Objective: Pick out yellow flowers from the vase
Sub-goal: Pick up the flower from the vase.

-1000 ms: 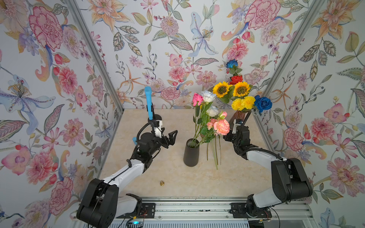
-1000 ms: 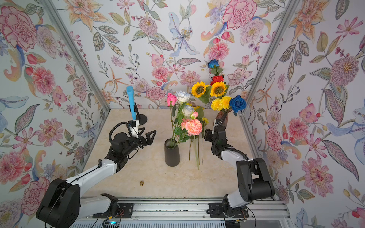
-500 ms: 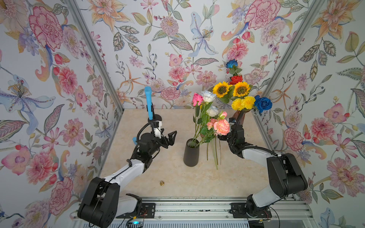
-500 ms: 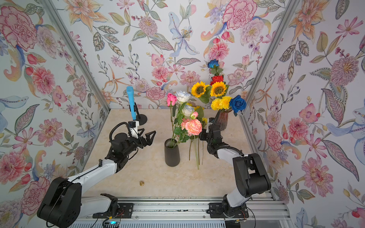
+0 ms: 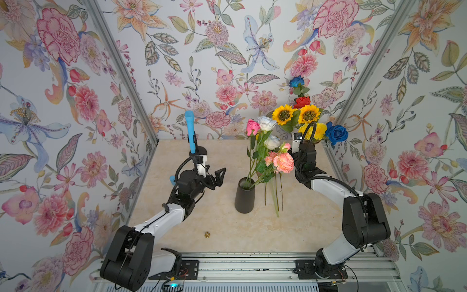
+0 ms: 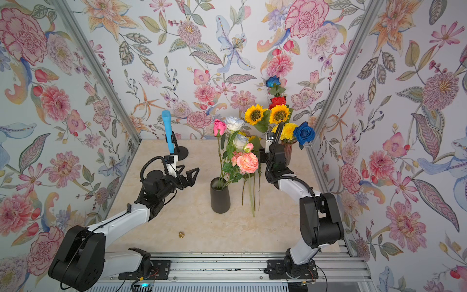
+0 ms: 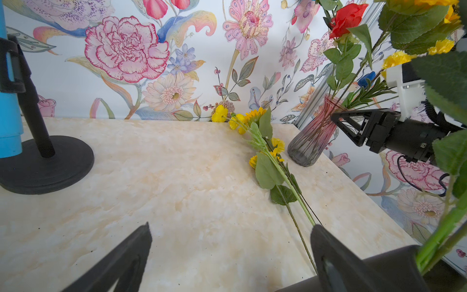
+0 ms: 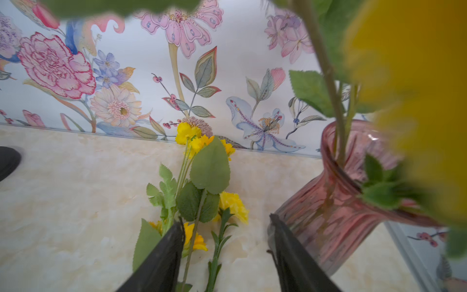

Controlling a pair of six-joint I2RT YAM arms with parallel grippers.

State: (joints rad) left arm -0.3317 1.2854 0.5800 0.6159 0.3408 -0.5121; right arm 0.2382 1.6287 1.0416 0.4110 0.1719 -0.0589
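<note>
Right wrist view: right gripper (image 8: 228, 255), open and empty, is just beside the pink vase (image 8: 328, 222); its light, floppy yellow flowers (image 8: 417, 101) probably need a low stem grip.

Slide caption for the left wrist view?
Open left claw faces yellow flowers lying on the table beside a pink glass vase; right claw near its neck.

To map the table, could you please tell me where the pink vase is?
In a top view the pink vase stands in the far right corner, just behind the right arm, right of the black vase.
</note>
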